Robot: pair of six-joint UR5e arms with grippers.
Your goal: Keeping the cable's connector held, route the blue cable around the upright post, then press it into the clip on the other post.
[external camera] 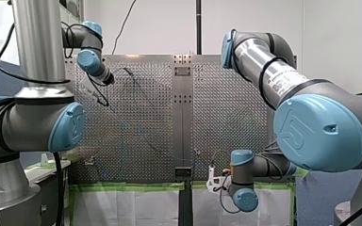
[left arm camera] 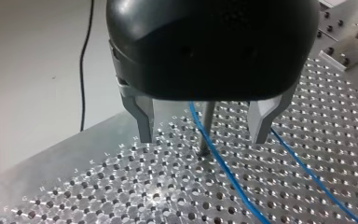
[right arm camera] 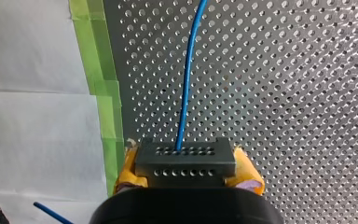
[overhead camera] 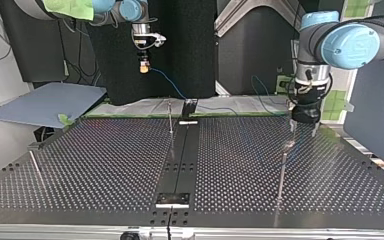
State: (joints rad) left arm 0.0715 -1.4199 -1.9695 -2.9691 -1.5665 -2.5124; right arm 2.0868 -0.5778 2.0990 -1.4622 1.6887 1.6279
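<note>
Metal fingers (left arm camera: 144, 122) of my left gripper (left arm camera: 202, 140) stand wide apart in the left wrist view and hold nothing. A thin post (left arm camera: 208, 123) stands up from the table (left arm camera: 121, 186) between the 2 fingers, and they do not touch it. The blue cable (left arm camera: 223, 168) runs right beside the foot of the post and on across the holes. It shows again as a 2nd blue line further out.

In the right wrist view, my right gripper (right arm camera: 186, 173) is squeezed tight on the connector (right arm camera: 185, 161), a grey block with 2 rows of little holes. Its yellow pads (right arm camera: 251, 178) press on both sides of the block. The blue cable (right arm camera: 186, 93) comes out of the block and runs ahead over the table (right arm camera: 284, 93). A strip of green tape (right arm camera: 98, 70) lines the table's edge, with white paper (right arm camera: 32, 116) beside it.

In the top view, my right gripper (overhead camera: 143, 65) hangs in the air past the table's far edge, at the view's left. The blue cable (overhead camera: 172, 87) drops from it toward the table (overhead camera: 105, 160). My left gripper (overhead camera: 302, 127) is low over the table at the view's right, fingers apart, at the top of the post (overhead camera: 282, 170). Another post (overhead camera: 170, 117) stands near the middle.

In the front view, my left arm (external camera: 94, 63) reaches over the far left part of the table (external camera: 136, 117). My right arm (external camera: 242, 167) is at the near edge, by the green tape (external camera: 122, 187).
</note>
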